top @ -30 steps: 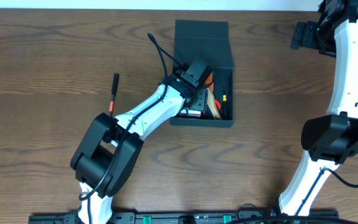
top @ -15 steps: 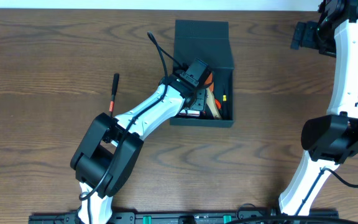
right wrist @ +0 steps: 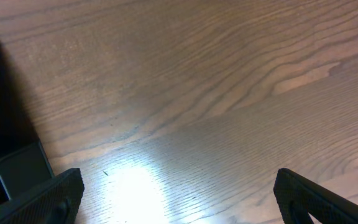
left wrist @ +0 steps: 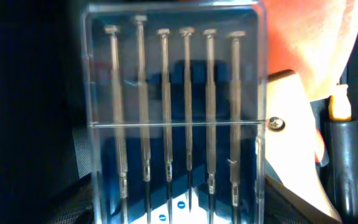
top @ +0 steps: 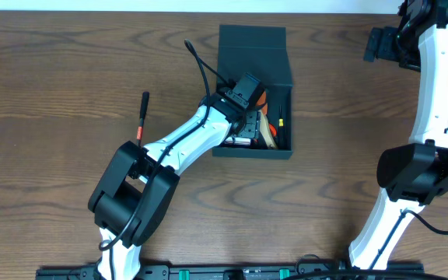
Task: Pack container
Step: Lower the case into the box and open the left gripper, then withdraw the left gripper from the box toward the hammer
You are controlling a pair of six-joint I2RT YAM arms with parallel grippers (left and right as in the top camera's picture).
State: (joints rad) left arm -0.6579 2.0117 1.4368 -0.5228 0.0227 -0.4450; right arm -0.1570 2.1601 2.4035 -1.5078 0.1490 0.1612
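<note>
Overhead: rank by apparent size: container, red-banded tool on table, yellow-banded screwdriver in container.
1. container, clearly largest.
2. red-banded tool.
3. yellow-banded screwdriver.
The last two look close in length, so their order is unsure.

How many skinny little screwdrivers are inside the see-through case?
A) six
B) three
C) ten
A: the left wrist view shows six thin screwdrivers lined up side by side inside the clear case.
</note>
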